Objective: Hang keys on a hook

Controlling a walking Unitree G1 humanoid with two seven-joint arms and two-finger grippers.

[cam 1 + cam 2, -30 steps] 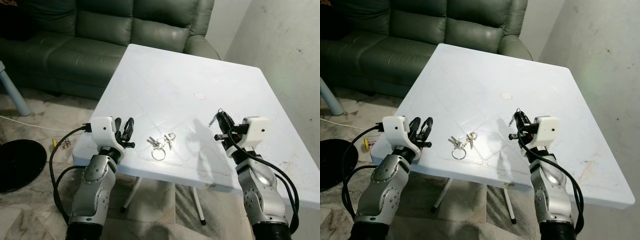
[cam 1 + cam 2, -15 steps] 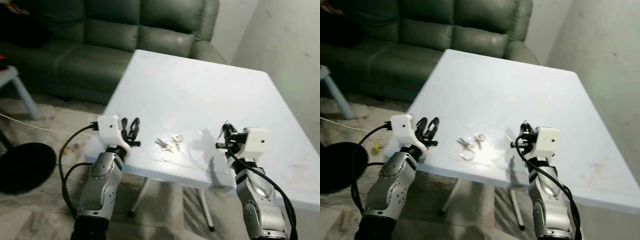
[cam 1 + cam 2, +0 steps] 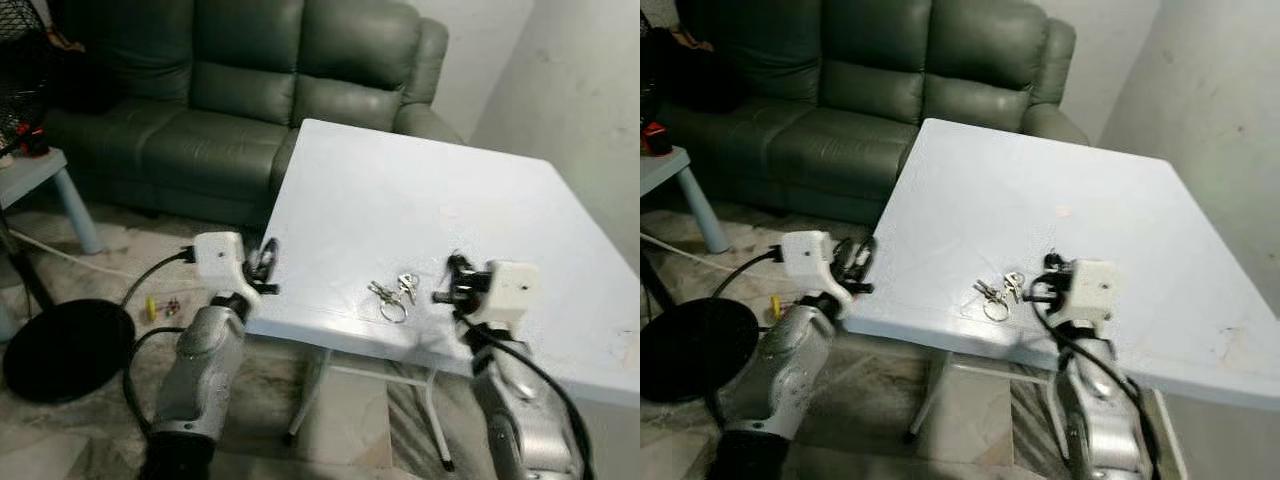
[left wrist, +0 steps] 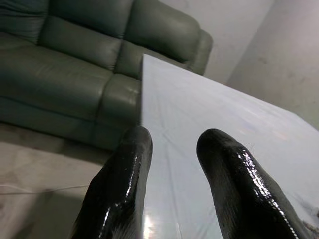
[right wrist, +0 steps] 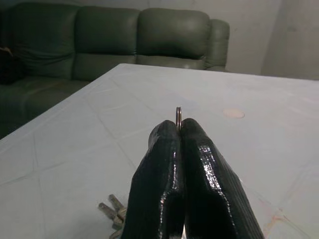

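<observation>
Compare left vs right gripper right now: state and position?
Left gripper has its fingers apart and holds nothing; right gripper is pinched shut on a thin metal ring. Left hovers off the white table's near-left corner; right sits over the tabletop beside the keys. Both have black fingers pointing toward the green sofa.

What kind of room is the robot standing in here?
Most likely a living room in a home: a dark green leather sofa stands behind a white plastic table, the floor is marble-patterned tile, and a bunch of keys lies on the table.
</observation>
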